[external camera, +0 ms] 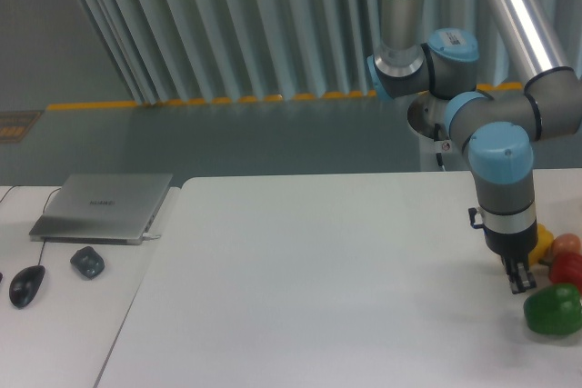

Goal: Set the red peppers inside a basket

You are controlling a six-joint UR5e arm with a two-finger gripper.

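One red pepper (569,270) lies at the table's right edge, partly cut off by the frame. A yellow pepper (543,243) and a paler orange-pink fruit (567,244) sit just behind it, and a green pepper (553,308) in front. My gripper (519,280) points down at the table just left of this cluster, beside the red pepper and not touching it. Nothing shows between its fingers, which I see edge-on, so their spacing is unclear. No basket is in view.
A closed laptop (105,207), a small dark object (87,263) and a black mouse (26,285) lie on the separate table at the left. The arm's base (446,120) stands behind the white table (309,279).
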